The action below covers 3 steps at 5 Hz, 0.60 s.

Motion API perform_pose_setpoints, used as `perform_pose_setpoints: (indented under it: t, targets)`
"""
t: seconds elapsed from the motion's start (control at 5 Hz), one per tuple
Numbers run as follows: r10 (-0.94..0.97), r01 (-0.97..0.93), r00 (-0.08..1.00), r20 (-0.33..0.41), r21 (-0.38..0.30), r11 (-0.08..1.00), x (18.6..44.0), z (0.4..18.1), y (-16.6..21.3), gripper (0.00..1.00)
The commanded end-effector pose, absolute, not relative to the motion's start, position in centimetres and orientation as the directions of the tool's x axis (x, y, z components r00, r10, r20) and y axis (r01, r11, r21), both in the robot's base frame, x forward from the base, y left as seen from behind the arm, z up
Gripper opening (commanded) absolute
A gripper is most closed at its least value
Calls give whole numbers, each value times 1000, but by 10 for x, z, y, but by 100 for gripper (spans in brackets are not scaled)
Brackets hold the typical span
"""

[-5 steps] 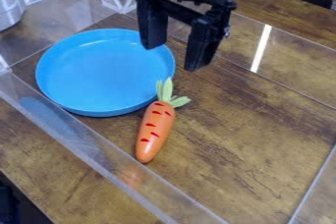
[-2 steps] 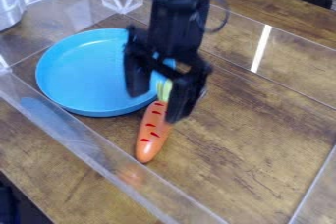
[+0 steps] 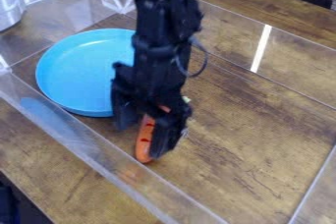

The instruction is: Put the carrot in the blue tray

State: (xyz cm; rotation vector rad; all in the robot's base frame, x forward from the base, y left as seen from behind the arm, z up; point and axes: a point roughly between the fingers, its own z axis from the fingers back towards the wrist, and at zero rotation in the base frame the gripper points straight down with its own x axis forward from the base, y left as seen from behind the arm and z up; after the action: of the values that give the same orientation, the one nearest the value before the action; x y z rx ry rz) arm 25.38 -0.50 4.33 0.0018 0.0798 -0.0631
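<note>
Item: gripper [image 3: 152, 138]. I am pointing it straight down with the jaws standing wide apart, straddling the carrot and holding nothing yet.

Item: carrot [image 3: 147, 144]. It is lying flat on the tabletop [image 3: 262, 149] directly beneath me, between my fingers; part of the orange body is showing, the leafy top being hidden behind my gripper except for a small green tip to the right. Whether my fingertips are touching the tabletop I cannot tell.

Item: tray [image 3: 73, 71]. It is sitting just beside me, up and to the left, with nothing in it.

Handling note: I am judging the carrot to be a light, stiff plastic toy with a smooth, tapered, rounded body, so it may be prone to rolling or squirting out of a pinch. I am favouring a hold across the thick middle, near the top end, rather than the narrow tip. Moderate squeeze should be enough.
</note>
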Motion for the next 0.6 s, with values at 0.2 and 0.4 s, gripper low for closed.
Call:
perform_pose_setpoints:
  t: [0.2,0.4]
  targets:
    - [-75,75,997,3,-4,997,262,46,-4,100]
    - [-73,74,997,20,-9,997,265,45,0,100]
